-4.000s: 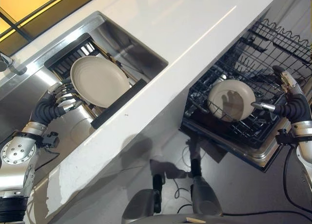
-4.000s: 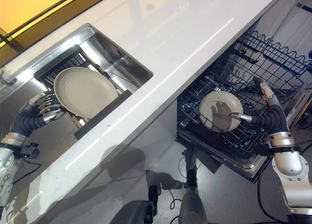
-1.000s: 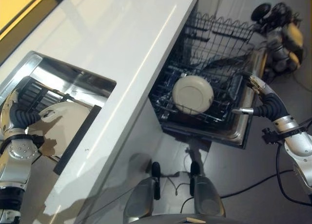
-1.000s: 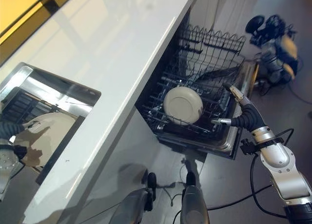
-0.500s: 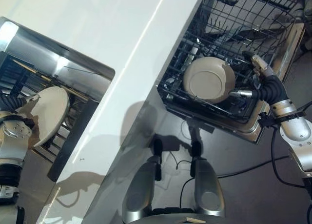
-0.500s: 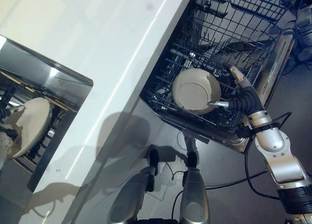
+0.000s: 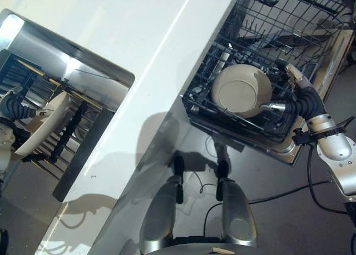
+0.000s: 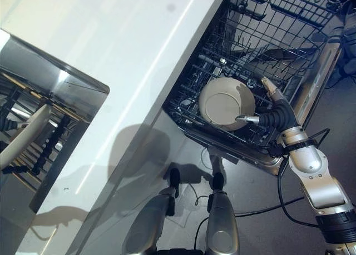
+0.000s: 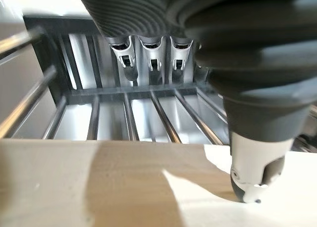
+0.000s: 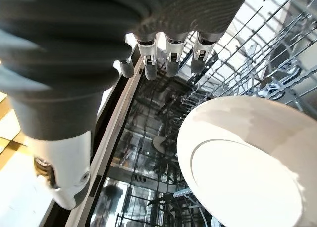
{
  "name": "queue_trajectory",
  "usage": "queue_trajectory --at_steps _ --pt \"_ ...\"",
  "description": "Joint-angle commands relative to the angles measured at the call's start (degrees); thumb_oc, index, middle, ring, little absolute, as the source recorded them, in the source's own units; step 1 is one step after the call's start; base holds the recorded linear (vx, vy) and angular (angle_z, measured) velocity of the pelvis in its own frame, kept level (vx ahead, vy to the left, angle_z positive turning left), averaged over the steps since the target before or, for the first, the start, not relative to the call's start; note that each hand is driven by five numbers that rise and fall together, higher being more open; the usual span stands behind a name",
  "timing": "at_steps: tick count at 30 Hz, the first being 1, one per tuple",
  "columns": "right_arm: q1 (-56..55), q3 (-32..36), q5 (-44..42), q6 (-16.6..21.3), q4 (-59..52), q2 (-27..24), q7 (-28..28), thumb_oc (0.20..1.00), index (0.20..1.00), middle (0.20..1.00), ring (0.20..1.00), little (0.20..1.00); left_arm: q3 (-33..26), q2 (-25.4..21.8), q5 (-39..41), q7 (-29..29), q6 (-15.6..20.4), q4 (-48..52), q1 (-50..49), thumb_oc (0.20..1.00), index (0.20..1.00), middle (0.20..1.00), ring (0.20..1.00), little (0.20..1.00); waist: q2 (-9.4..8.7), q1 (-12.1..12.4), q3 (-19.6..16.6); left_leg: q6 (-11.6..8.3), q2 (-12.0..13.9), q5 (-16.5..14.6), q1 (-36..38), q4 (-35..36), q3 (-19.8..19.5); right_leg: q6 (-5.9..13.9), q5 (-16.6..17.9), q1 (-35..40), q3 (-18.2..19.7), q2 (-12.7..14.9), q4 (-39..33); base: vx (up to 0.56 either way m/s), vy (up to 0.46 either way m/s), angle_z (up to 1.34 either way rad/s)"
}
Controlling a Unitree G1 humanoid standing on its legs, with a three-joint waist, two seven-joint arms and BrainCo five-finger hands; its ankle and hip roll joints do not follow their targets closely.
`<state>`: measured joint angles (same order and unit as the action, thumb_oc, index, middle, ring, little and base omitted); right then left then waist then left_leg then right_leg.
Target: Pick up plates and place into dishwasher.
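Your left hand (image 7: pixel 12 108) is open beside a round cream plate (image 7: pixel 47 124) standing in the black slatted dish rack (image 7: pixel 67 134) in the stainless steel sink (image 7: pixel 72 66): in the left wrist view the thumb (image 9: pixel 255 172) is over the plate's pale face while the fingers (image 9: pixel 151 56) reach past its far edge. You see it tilted nearly edge-on, its lower edge at the rack's bars and its upper edge toward the sink's right side. Between the sink and the dishwasher runs the long white countertop (image 7: pixel 150 49), whose front edge hangs over the grey floor (image 7: pixel 278 210). A 2nd cream plate (image 7: pixel 242 91) stands tilted among the tines at the front of the pulled-out black wire dishwasher rack (image 7: pixel 278 38); the back of that rack lies open behind it. Your right hand (image 7: pixel 295 96) hangs just beside that plate at the rack's right edge, fingers straight and spread, thumb pointing at the plate's rim, gripping nothing; the right wrist view shows clear space between fingers (image 10: pixel 171 51) and plate (image 10: pixel 242 162).
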<state>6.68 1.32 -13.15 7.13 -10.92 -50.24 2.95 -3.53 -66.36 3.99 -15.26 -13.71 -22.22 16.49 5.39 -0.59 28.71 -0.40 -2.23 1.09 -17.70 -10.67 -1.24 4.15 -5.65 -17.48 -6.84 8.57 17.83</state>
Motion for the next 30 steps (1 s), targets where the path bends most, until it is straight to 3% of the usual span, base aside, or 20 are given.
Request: queue_trajectory --at_steps 1,6,14,22,30 --pt "2.4 1.9 -1.97 4.11 -1.41 -2.68 -0.21 1.0 1.0 1.0 1.0 1.0 4.88 2.05 8.58 -14.9 1.35 8.48 -5.63 1.0 1.0 1.0 1.0 1.0 -0.87 0.02 -0.38 -0.01 -0.67 -2.87 -0.15 -4.45 1.77 1.53 3.1 1.66 2.01 0.56 -2.89 0.02 0.012 0.22" --pt "3.03 0.58 -2.51 4.56 0.03 -4.17 -0.73 1.0 1.0 1.0 1.0 1.0 7.04 2.3 10.05 -23.16 -0.6 10.32 -7.11 1.0 1.0 1.0 1.0 1.0 0.68 0.1 -1.95 -0.45 -0.76 -2.59 1.64 -3.17 1.54 1.55 2.75 3.29 1.38 1.07 -3.56 0.03 0.023 0.14" --pt "2.81 -0.25 -4.07 3.64 0.14 -6.26 -0.71 1.0 1.0 1.0 1.0 1.0 7.38 2.57 11.64 -26.13 0.69 10.41 -11.61 1.0 1.0 1.0 1.0 1.0 2.32 0.51 -4.22 -0.96 -0.76 -2.27 4.0 -1.12 1.17 1.48 1.86 5.37 0.51 1.31 -4.35 0.01 0.005 0.0" --pt "1.91 0.15 -4.56 3.12 0.35 -6.81 -1.77 1.0 1.0 1.0 1.0 1.0 6.48 3.43 8.36 -29.2 0.77 11.05 -16.08 1.0 1.0 1.0 1.0 1.0 3.52 0.9 -6.25 -1.23 -0.73 -2.25 6.06 0.19 0.58 1.28 1.09 7.47 -0.37 1.37 -5.12 0.03 0.011 0.05" --pt "3.04 -1.73 -5.45 3.03 0.67 -7.45 -0.82 1.0 1.0 1.0 1.0 1.0 10.54 3.5 8.3 -34.55 4.71 10.96 -17.21 1.0 1.0 1.0 1.0 1.0 3.68 0.89 -7.16 -1.21 -0.73 -2.48 7.24 1.17 0.53 1.45 0.94 8.38 -0.58 1.22 -5.72 0.0 0.002 0.02"
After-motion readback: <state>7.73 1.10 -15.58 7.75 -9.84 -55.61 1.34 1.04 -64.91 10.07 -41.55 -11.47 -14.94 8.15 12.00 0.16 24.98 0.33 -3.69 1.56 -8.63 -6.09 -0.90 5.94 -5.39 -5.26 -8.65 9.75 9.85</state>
